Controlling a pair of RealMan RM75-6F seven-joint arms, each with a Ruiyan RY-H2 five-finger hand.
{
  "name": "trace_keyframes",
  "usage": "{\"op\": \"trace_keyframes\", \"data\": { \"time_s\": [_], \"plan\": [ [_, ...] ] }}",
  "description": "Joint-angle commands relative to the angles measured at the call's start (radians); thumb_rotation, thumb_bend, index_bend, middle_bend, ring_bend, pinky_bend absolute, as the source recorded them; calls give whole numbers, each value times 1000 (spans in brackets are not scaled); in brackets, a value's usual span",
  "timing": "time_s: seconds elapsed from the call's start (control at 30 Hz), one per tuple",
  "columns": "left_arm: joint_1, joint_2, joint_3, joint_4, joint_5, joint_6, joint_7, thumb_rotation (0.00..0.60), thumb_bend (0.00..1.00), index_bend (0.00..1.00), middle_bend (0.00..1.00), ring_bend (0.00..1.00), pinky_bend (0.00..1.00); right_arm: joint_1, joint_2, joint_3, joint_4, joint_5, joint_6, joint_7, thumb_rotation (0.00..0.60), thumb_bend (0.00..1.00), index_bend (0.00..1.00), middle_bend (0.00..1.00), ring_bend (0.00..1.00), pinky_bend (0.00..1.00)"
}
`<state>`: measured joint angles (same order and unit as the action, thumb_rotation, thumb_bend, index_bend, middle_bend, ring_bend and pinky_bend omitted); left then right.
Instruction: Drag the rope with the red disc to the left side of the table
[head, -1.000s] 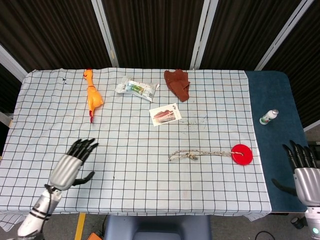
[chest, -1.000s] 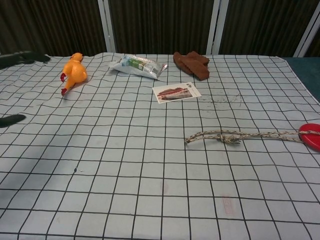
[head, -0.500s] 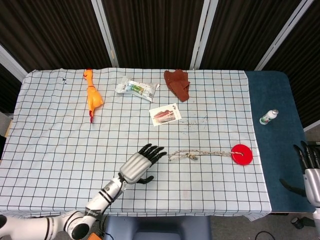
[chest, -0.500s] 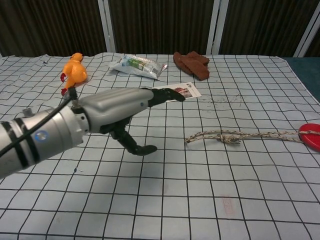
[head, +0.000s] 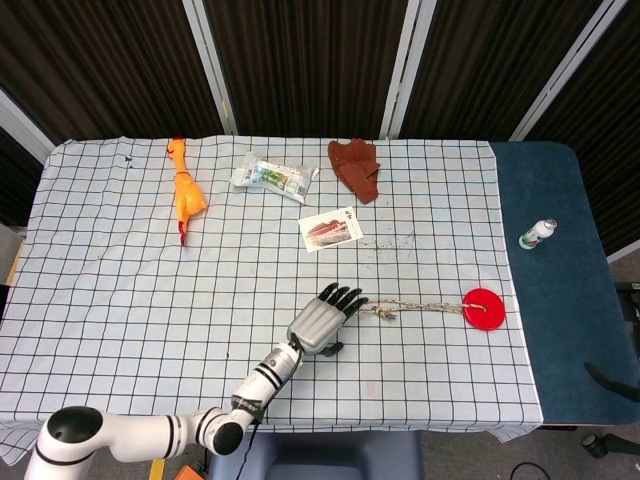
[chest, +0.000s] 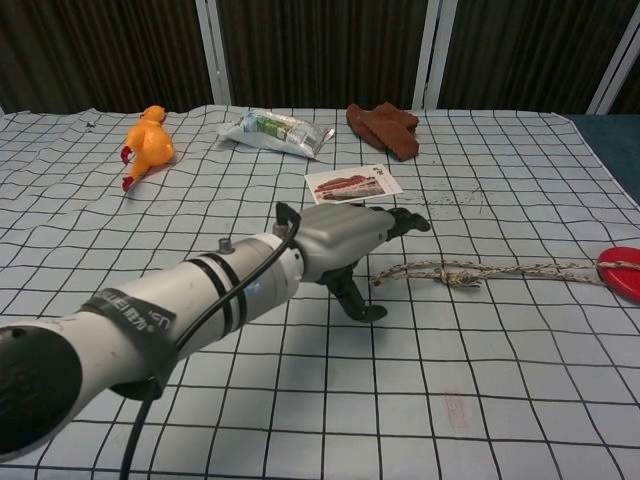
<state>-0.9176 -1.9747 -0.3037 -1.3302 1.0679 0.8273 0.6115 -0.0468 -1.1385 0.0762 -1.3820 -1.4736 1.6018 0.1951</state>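
Note:
The rope (head: 420, 307) lies straight across the checked cloth, with the red disc (head: 484, 308) at its right end. My left hand (head: 325, 318) reaches in from the lower left, and its spread fingers (head: 345, 295) cover the rope's left end. In the chest view the left hand (chest: 340, 240) hovers with fingers stretched out and the thumb pointing down just left of the rope (chest: 470, 272). It holds nothing. The red disc (chest: 625, 272) shows at the right edge. Of my right hand only a dark sliver (head: 610, 378) shows at the lower right edge.
Along the far side lie a yellow rubber chicken (head: 185, 195), a snack packet (head: 273, 177) and a brown cloth (head: 355, 168). A picture card (head: 330, 229) lies mid-table. A small bottle (head: 537, 234) stands on the blue surface at the right.
My left hand has swept rightward from the lower left to the rope's left end. My right hand has drawn back almost out of the head view.

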Motion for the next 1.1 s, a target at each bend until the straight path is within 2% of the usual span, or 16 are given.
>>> {"op": "trace_keyframes", "data": {
  "time_s": [0.03,0.7,1.1],
  "plan": [
    [-32,-50,-16,51,-46,31,29,600,324,17,0,0,9,-3,-3,1,9,4,-2,10,600,245,0,0,0,0],
    [-130,-175,-54,265,-137,33,8,600,325,227,33,0,21,-11,-4,8,45,20,-18,45,600,246,0,0,0,0],
    [-151,-220,-60,352,-100,58,-49,600,384,386,89,0,52,-18,-6,9,52,27,-23,44,600,246,0,0,0,0]
  ]
}}
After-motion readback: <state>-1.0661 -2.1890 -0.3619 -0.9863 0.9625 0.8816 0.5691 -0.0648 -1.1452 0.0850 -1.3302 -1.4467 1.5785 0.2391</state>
